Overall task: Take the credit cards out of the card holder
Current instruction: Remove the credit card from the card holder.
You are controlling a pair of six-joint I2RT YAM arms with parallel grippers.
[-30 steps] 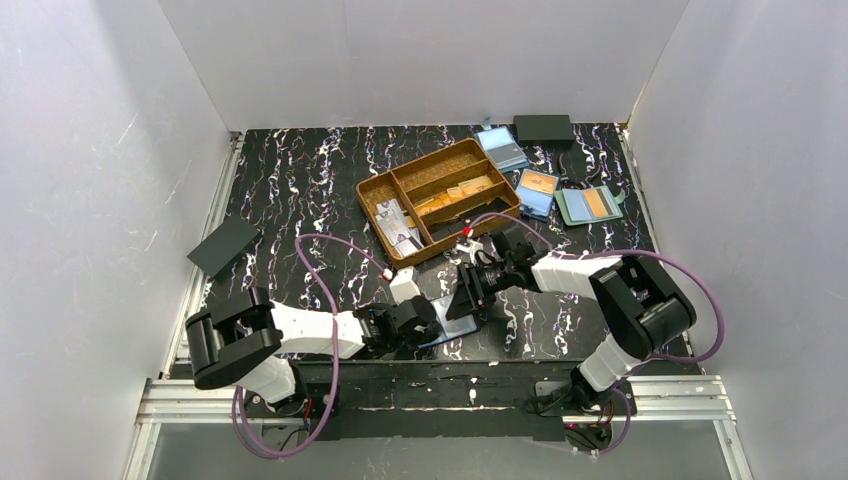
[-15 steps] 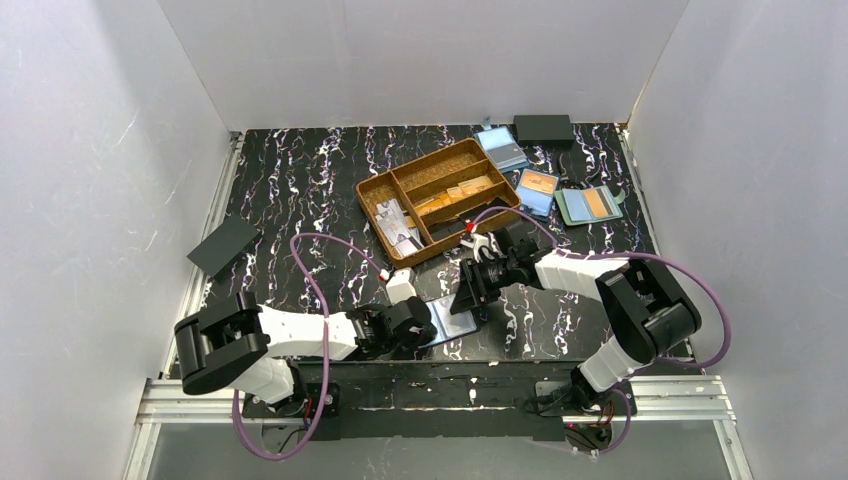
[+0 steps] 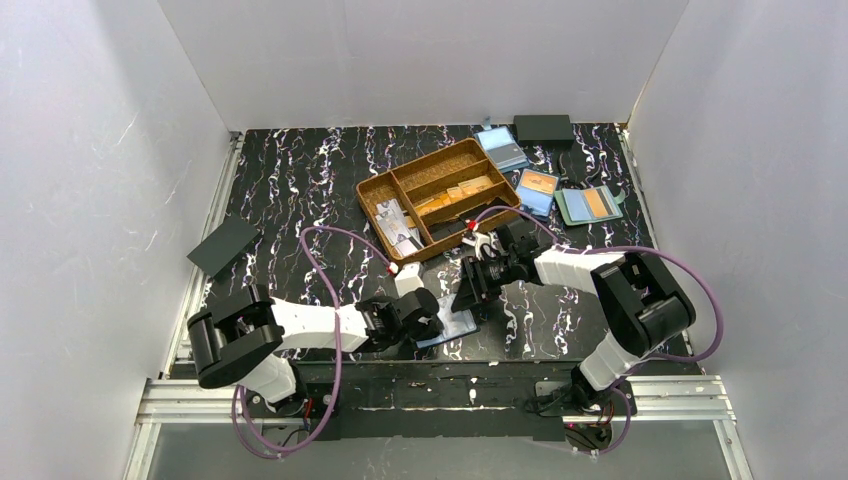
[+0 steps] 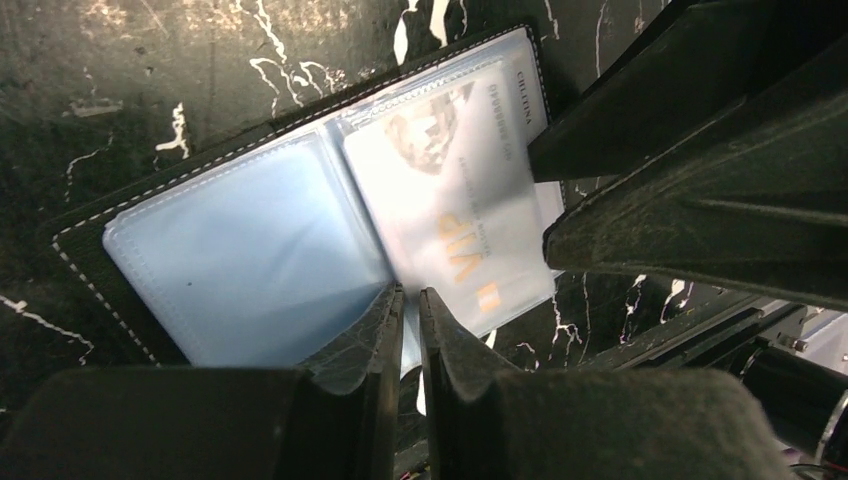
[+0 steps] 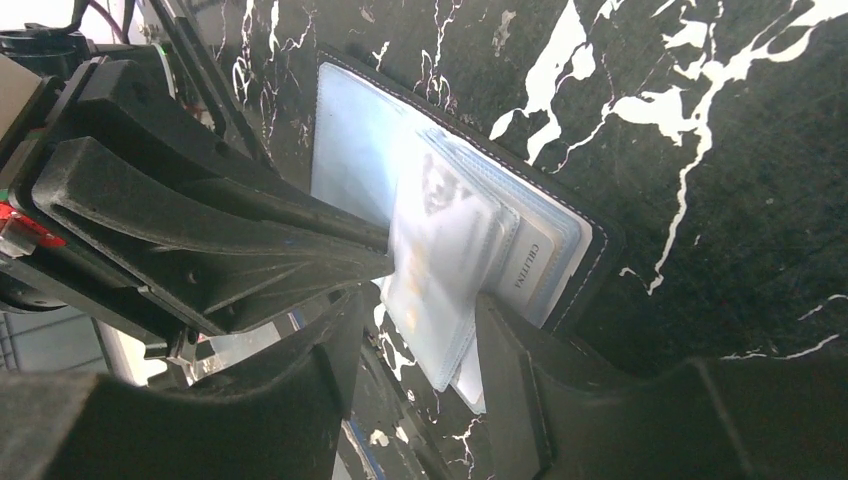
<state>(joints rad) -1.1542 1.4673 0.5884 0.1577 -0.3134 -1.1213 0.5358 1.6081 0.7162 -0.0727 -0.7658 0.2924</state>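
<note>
The card holder (image 3: 447,325) lies open and flat on the desk (image 3: 300,190) close to its near edge, between the 2 claws, with its pale blue lining and clear sleeves facing up. A whitish credit card (image 4: 450,190) with orange letters sits inside the right-hand sleeve. The left claw (image 4: 410,310) is closed to a thin slit on the lower edge of the sleeves, near the fold. The right claw (image 5: 420,305) stands partly open, with 1 finger on each side of a loose bunch of sleeves that lifts off the holder. Its right finger touches the bunch; the other stands just apart. A brown tray (image 3: 370,195) sits farther back.
</note>
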